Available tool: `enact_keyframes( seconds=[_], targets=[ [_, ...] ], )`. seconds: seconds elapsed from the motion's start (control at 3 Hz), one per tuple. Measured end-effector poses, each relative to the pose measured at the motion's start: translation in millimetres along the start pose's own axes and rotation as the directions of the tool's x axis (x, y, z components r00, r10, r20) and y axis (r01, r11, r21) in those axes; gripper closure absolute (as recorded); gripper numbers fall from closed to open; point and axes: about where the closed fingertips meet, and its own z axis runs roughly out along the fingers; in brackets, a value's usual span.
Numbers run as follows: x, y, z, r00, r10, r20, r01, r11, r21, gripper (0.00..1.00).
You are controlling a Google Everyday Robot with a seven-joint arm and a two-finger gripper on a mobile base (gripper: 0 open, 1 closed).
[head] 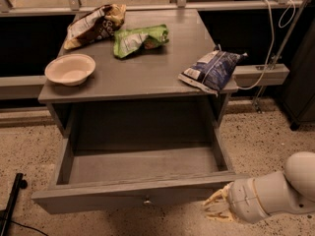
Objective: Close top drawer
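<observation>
Under the table's front edge, the drawer stands pulled well out, so the closing is all left to do. The gripper sits low, just off the drawer front's right corner; open or shut, I cannot tell. Count: one table, one drawer, three bags (brown, green, blue), one bowl near the left edge, one knob.

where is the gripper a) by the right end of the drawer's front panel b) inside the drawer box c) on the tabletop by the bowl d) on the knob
a: the gripper sits low at the right end of the top drawer front panel, well right of the knob.
</observation>
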Motion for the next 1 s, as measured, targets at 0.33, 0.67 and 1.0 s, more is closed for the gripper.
enact_keyframes(
  seconds=[0.33,0.67,1.0],
  targets=[
    [9.0,-5.8,34.1,0.996,0.068,0.052,-0.071,0.9958,0.058,1.0],
    [24.9,-20.9,61.5,0.989,0.133,0.071,-0.144,0.9738,0.176,1.0],
    [37.9,-41.0,69.0,0.984,0.161,0.07,-0.175,0.9427,0.284,1.0]
  ],
)
